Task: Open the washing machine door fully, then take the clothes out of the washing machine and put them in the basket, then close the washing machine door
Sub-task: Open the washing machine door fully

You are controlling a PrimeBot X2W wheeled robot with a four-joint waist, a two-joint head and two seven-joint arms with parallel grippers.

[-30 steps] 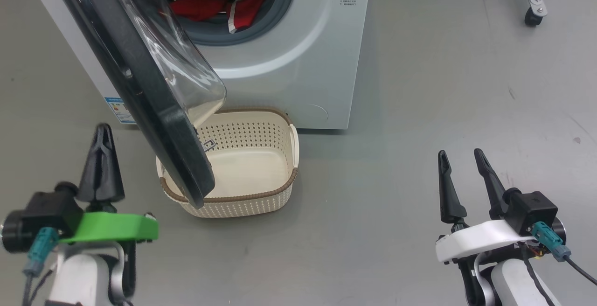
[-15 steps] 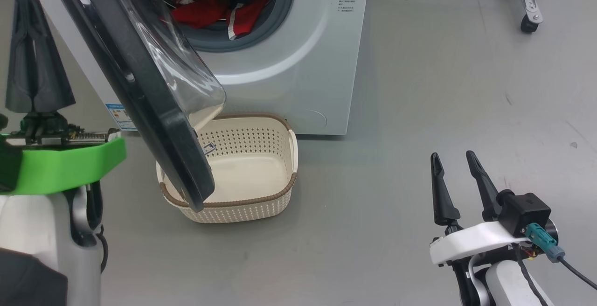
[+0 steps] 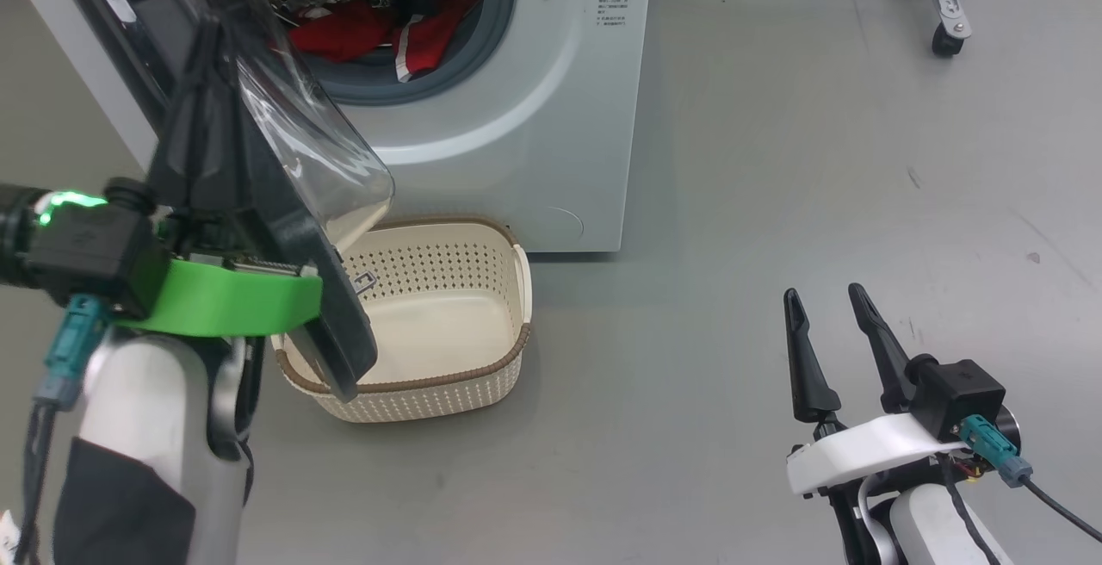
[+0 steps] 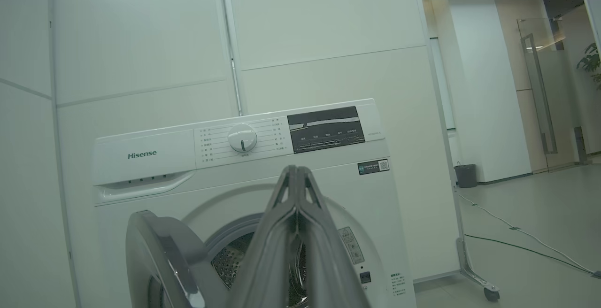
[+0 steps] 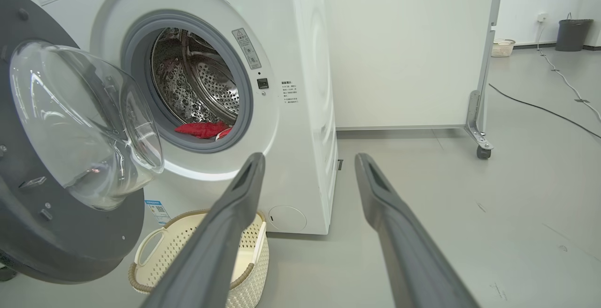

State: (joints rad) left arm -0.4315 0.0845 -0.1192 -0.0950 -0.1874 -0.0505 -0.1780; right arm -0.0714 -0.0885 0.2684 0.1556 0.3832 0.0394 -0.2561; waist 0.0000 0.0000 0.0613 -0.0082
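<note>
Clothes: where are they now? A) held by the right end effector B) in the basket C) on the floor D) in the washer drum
D: the clothes lie inside the drum of the washing machine. The basket holds none of them, and the right end effector is open with nothing between its fingers.

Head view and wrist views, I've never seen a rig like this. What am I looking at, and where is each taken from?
This is a wheeled robot with two arms. The head view looks down from its head; each wrist view looks along one arm's two fingers. A washing machine stands on the floor, its door open, red clothes in the drum, a cream basket below the door. The left gripper is shut, empty, by the door; the right gripper is open, empty.
</note>
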